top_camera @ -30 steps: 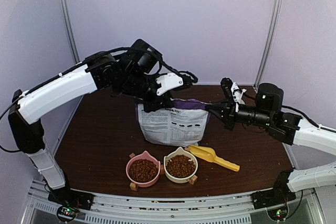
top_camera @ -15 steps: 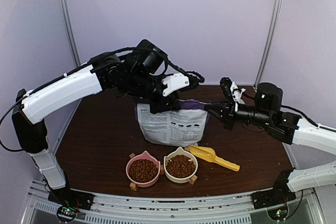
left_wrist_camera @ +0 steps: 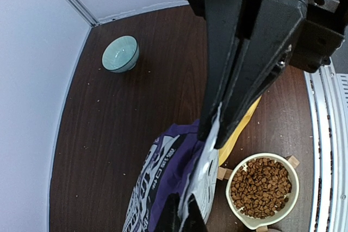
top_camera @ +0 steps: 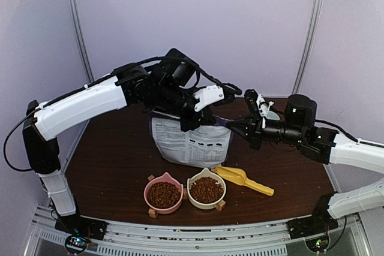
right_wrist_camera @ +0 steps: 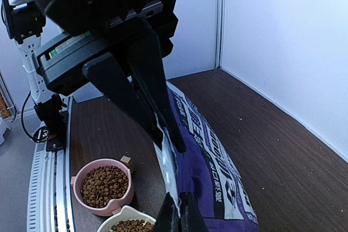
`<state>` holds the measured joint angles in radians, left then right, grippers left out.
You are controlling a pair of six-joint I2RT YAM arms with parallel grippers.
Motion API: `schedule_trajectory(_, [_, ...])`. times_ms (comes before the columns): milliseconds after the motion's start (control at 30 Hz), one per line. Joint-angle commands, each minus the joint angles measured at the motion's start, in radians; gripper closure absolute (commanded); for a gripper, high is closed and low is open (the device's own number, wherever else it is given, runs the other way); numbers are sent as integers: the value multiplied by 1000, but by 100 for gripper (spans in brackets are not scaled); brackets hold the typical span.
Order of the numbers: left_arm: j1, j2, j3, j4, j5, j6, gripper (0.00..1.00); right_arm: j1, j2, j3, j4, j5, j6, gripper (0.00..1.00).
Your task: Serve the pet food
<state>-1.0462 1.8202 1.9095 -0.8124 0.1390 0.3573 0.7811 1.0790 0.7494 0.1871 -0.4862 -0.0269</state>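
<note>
A: What's up front?
B: Pet food (top_camera: 163, 195) sits in 2 bowls, a pink bowl (top_camera: 146, 195) & a cream bowl (top_camera: 189, 191). Same spots as before. Yellow scoop (top_camera: 245, 179) lies just right of them, didn't move.
A: And the bag (top_camera: 192, 145)?
B: Behind them, standing up. Its left side went left a bit vs a sec ago.
A: L gripper (left_wrist_camera: 213, 134)?
B: Was a bit apart, now pinching the bag's top edge. It slid right.
A: R gripper (right_wrist_camera: 176, 210)?
B: Still pinching the top's other end. It came closer to the L one.
</note>
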Motion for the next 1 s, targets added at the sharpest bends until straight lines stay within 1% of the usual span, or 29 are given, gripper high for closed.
schedule_trajectory(0, [-6, 11, 14, 48, 37, -8, 100, 11, 5, 34, 97, -23, 16, 100])
schedule_trajectory(33, [-6, 10, 14, 53, 41, -11, 100, 11, 7, 35, 98, -23, 17, 100])
schedule_trajectory(67, [-6, 11, 13, 61, 43, -17, 94, 13, 8, 35, 99, -23, 18, 100])
schedule_trajectory(100, [-6, 11, 11, 70, 52, -22, 81, 12, 10, 34, 100, -24, 19, 100])
schedule_trajectory(133, [-6, 11, 10, 78, 63, -27, 74, 12, 11, 35, 101, -25, 20, 100])
schedule_trajectory(167, [-6, 11, 7, 87, 72, -32, 72, 12, 13, 35, 103, -25, 22, 100])
schedule_trajectory(200, [-6, 11, 5, 95, 78, -36, 73, 12, 15, 34, 105, -24, 23, 100])
schedule_trajectory(233, [-6, 11, 4, 99, 80, -36, 84, 14, 14, 33, 106, -20, 24, 100])
schedule_trajectory(267, [-6, 10, 2, 99, 73, -34, 100, 14, 12, 32, 106, -9, 23, 100])
schedule_trajectory(400, [-5, -10, -21, 99, 6, -14, 100, 14, -10, 13, 105, 39, 11, 100])
schedule_trajectory(433, [-4, -16, -26, 98, -11, -14, 98, 14, -17, 11, 99, 49, 4, 100])
schedule_trajectory(500, [0, -33, -40, 98, -29, -23, 67, 14, -23, 10, 86, 72, 1, 100])
schedule_trajectory(533, [2, -45, -49, 105, -25, -33, 53, 13, -26, 6, 82, 79, 2, 100])
schedule_trajectory(567, [5, -60, -63, 118, -17, -46, 43, 13, -30, 4, 84, 86, 5, 98])
schedule_trajectory(600, [7, -81, -77, 138, -6, -62, 35, 13, -34, 4, 84, 92, 11, 92])
schedule_trajectory(667, [9, -126, -101, 176, 18, -96, 23, 12, -48, 3, 83, 94, 26, 75])
schedule_trajectory(767, [11, -207, -116, 224, 62, -157, 14, 12, -81, 11, 68, 88, 44, 53])
schedule_trajectory(800, [11, -225, -120, 236, 76, -177, 12, 12, -94, 18, 53, 84, 48, 49])
schedule_trajectory(833, [11, -254, -123, 245, 82, -200, 10, 13, -108, 28, 34, 78, 51, 39])
schedule_trajectory(900, [16, -294, -127, 254, 79, -242, 7, 12, -137, 54, -17, 71, 55, 33])
schedule_trajectory(967, [39, -324, -130, 255, 62, -297, 5, 9, -164, 89, -86, 98, 82, 27])
